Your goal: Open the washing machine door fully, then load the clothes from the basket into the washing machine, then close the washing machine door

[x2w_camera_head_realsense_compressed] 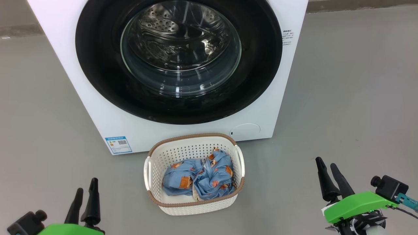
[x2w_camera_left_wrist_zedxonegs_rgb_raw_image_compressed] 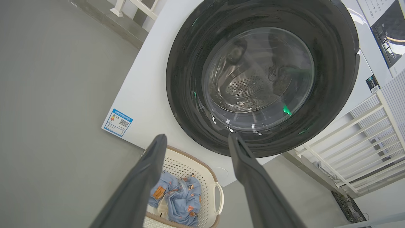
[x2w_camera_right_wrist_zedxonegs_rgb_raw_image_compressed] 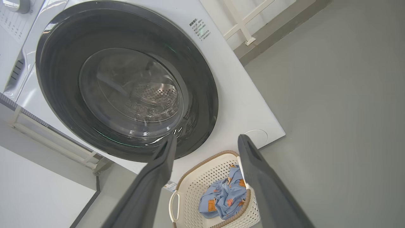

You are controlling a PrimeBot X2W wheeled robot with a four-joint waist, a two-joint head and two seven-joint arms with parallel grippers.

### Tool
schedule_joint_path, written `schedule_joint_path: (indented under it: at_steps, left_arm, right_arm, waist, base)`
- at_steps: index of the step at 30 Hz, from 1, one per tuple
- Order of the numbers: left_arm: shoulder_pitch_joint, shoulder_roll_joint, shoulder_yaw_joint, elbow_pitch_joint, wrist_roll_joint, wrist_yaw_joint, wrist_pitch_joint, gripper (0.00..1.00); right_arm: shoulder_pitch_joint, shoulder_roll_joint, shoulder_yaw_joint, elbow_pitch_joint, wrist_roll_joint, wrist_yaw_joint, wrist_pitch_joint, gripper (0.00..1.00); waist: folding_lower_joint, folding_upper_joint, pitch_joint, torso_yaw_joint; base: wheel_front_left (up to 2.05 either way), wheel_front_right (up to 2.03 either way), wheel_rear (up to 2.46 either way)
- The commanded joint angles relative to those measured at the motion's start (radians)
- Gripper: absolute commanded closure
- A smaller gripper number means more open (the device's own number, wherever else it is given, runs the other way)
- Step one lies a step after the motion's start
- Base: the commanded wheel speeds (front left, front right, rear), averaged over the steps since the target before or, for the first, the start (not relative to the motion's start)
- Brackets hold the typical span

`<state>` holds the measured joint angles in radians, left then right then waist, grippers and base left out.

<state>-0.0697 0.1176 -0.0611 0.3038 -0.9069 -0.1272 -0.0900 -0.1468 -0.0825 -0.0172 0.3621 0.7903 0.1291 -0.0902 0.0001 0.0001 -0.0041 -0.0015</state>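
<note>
The white washing machine (x2w_camera_head_realsense_compressed: 98, 107) stands ahead with its round black-ringed door (x2w_camera_head_realsense_compressed: 94, 65) shut flat against the front; the steel drum shows through the glass. On the floor right in front sits the cream basket (x2w_camera_head_realsense_compressed: 153, 192), holding crumpled light blue clothes (x2w_camera_head_realsense_compressed: 199, 178). My left gripper (x2w_camera_head_realsense_compressed: 86, 188) is at the lower left, open and empty, well left of the basket. My right gripper (x2w_camera_head_realsense_compressed: 326, 164) is at the lower right, open and empty. The left wrist view has the door (x2w_camera_left_wrist_zedxonegs_rgb_raw_image_compressed: 183, 79), basket (x2w_camera_left_wrist_zedxonegs_rgb_raw_image_compressed: 207, 177) and clothes (x2w_camera_left_wrist_zedxonegs_rgb_raw_image_compressed: 183, 198); the right wrist view has the door (x2w_camera_right_wrist_zedxonegs_rgb_raw_image_compressed: 57, 79), basket (x2w_camera_right_wrist_zedxonegs_rgb_raw_image_compressed: 196, 186) and clothes (x2w_camera_right_wrist_zedxonegs_rgb_raw_image_compressed: 223, 196).
Grey floor (x2w_camera_head_realsense_compressed: 352, 98) spreads on both sides of the machine. A blue sticker (x2w_camera_head_realsense_compressed: 119, 145) marks its lower left corner. A white slatted rack (x2w_camera_left_wrist_zedxonegs_rgb_raw_image_compressed: 364, 139) stands beside the machine, and another white appliance panel (x2w_camera_left_wrist_zedxonegs_rgb_raw_image_compressed: 387, 28) sits above it.
</note>
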Motion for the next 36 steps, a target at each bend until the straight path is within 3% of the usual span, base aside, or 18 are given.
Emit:
schedule_joint_path:
  at_steps: [1,36]
  left_arm:
    - [-0.049,0.028,0.015,-0.025,0.032,-0.002,-0.013,0.0]
    - [-0.071,0.067,0.006,0.02,0.461,-0.003,-0.119,0.0]
  right_arm:
    - [-0.056,-0.012,0.016,-0.021,-0.039,0.001,-0.014,0.0]
    - [-0.119,-0.017,0.021,0.006,-0.499,0.001,-0.119,0.0]
  waist:
    - [-0.0001,-0.0001,0.0,0.0]
    - [-0.0001,-0.0001,-0.009,0.004]
  base:
    - [0.0,0.0,0.0]
    - [0.0,0.0,0.0]
